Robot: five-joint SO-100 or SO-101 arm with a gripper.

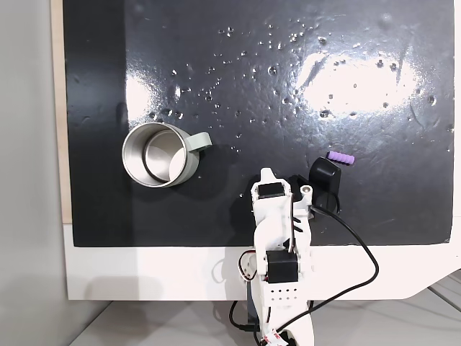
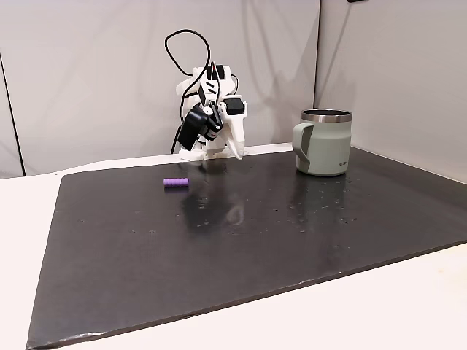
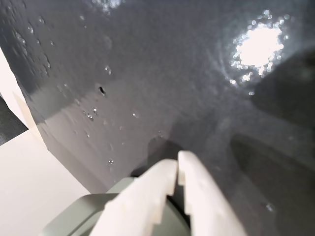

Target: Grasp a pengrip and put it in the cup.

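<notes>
The purple ribbed pengrip (image 1: 341, 157) lies flat on the black mat, to the right of the arm in a fixed view, and shows again as the pengrip (image 2: 175, 181) left of the arm. The metal cup (image 1: 155, 155) stands upright at the mat's left with its handle pointing right; from the side the cup (image 2: 325, 149) is pale grey-green. My gripper (image 1: 266, 174) hangs folded near the arm's base between the two, touching neither. Its white fingers point down at the mat (image 2: 238, 154). In the wrist view the gripper (image 3: 176, 164) is shut and empty, with the cup's wall (image 3: 78, 216) blurred behind it.
A glossy black mat (image 1: 288, 72) with water droplets and bright glare covers the white table (image 1: 144, 274). A black cable (image 1: 364, 252) loops right of the arm's base. White walls stand behind the arm and the cup.
</notes>
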